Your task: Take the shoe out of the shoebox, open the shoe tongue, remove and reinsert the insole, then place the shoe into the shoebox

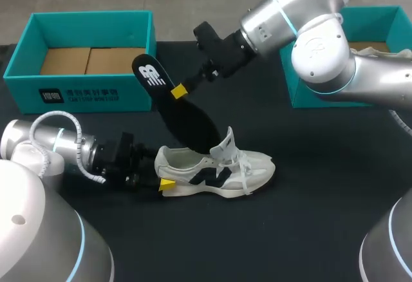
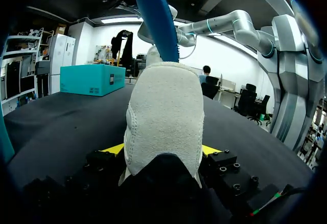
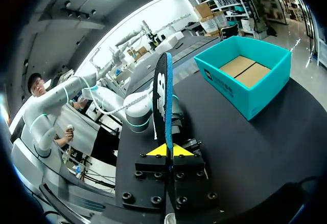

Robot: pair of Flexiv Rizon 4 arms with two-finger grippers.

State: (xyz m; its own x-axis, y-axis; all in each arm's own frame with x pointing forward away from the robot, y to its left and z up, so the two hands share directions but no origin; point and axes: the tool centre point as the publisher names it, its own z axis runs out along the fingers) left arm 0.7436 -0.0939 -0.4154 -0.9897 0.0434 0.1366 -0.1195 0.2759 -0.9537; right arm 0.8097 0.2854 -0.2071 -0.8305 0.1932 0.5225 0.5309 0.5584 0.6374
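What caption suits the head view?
Left hand grips white fabric sneaker by heel; right hand holds long black insole at its opening.

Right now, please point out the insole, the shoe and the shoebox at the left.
insole (image 1: 190, 121): head view, black middle part.
shoe (image 1: 261, 166): head view, white toe.
left shoebox (image 1: 132, 98): head view, teal front wall.

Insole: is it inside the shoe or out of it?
Mostly out. The right gripper holds the black insole slanting up, and only its lower end dips inside the shoe.
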